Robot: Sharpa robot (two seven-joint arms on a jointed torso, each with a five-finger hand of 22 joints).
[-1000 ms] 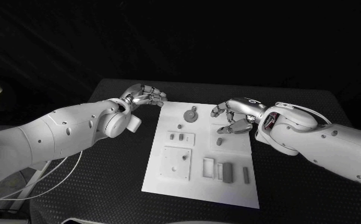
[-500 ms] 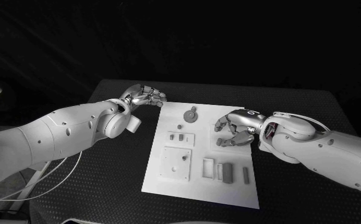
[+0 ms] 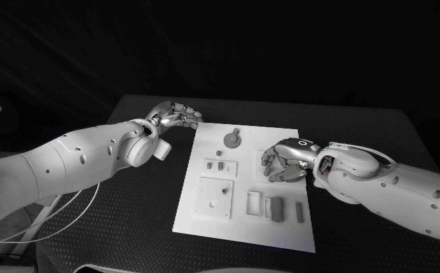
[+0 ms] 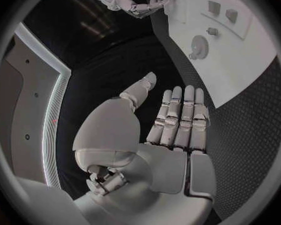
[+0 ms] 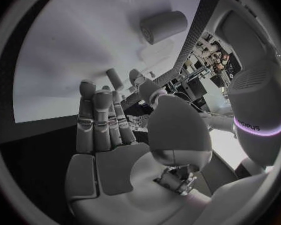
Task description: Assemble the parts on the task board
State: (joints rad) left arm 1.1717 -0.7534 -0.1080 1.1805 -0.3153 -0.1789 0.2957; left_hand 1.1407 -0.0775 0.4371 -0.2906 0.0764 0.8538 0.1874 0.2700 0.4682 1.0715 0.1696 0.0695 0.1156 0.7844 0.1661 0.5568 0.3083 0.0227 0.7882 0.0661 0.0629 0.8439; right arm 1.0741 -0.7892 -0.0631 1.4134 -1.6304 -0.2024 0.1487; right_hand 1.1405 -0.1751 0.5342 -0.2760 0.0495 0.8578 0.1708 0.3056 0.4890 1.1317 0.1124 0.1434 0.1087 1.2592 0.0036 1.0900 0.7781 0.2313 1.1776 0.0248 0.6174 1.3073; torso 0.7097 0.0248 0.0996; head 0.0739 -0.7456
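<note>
Silver fingers (image 3: 272, 160) of the robot's right hand (image 3: 286, 160) curl down over the right-hand half of the white task board (image 3: 246, 235), poised above a small upright grey peg (image 5: 115, 78) that the right wrist view shows just beyond the fingertips; whether they touch it cannot be told, and nothing is seen held. Off the board's far left corner, the left hand (image 3: 174, 116) hovers over the black bench (image 3: 119, 228), fingers (image 4: 178, 116) straight and side by side, holding nothing. Grey parts lie across the board: a round gear-like piece (image 3: 233, 140) near the far edge, small pegs (image 3: 216, 166) in a raised plate toward the left edge, and a thick cylinder and a thin rod near the front edge. The likely risk is that the fingers, closing on so slight a peg, tip it or knock it away. Faint lettering on the right wrist's casing (image 5: 252, 124) is too blurred to read.
</note>
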